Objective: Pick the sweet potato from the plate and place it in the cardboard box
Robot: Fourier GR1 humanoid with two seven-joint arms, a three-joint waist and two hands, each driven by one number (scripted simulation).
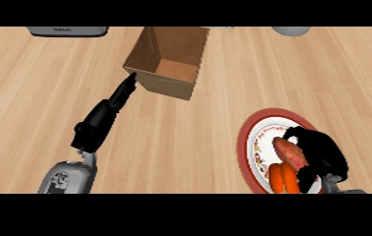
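Observation:
A reddish-orange sweet potato (287,162) lies on a white plate with a red rim (252,127) at the lower right of the counter. My right hand (322,154) is curled over the sweet potato's right side, fingers wrapped round it and hiding part of it. An open cardboard box (169,58) stands at the upper middle. My left hand (108,112) stretches out with straight fingers, its fingertips touching the box's near left corner.
A grey appliance (68,31) sits at the counter's far left edge and a pale round object (292,30) at the far right edge. Bare wooden counter (203,127) lies between the box and the plate.

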